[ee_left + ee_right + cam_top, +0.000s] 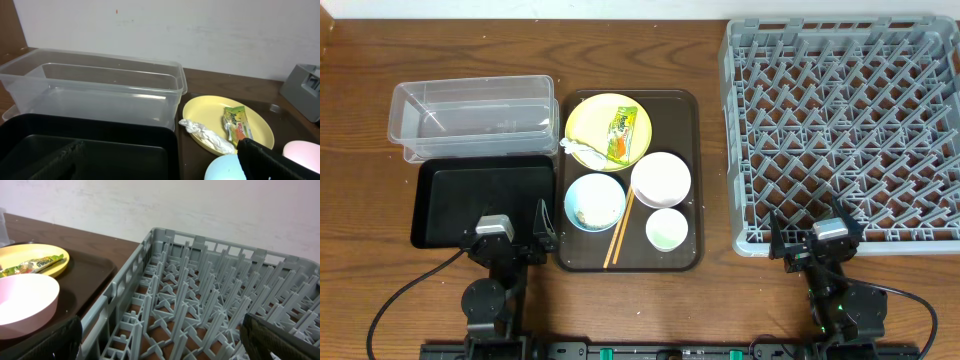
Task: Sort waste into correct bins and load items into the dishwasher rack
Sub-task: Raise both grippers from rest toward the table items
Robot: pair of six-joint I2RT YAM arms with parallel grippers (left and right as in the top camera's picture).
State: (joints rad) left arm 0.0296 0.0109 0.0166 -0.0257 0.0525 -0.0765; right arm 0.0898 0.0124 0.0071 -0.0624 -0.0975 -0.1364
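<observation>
On the brown serving tray (pixel 685 120) sit a yellow plate (pixel 592 120) with the printed wrapper (pixel 620 135) and the white scrap (pixel 582 152), a light blue bowl (pixel 595 202) with some white grains in it, a pink bowl (pixel 661 179), a pale cup (pixel 667 230) and two chopsticks (pixel 618 228). The clear tub (pixel 472 115) and the black tray (pixel 480 200) stand to the left. The grey rack (pixel 845 130) is at the right. My left gripper (pixel 510 228) is open and empty over the black tray's near edge. My right gripper (pixel 813 230) is open and empty at the rack's near edge.
The left wrist view shows the tub (pixel 100 90), the black tray (pixel 100 150), the plate (pixel 205 112) and the wrapper (pixel 236 124). The right wrist view shows the rack's pegs (pixel 200 295) and the pink bowl (pixel 25 300). Bare wooden table lies between the serving tray and the rack.
</observation>
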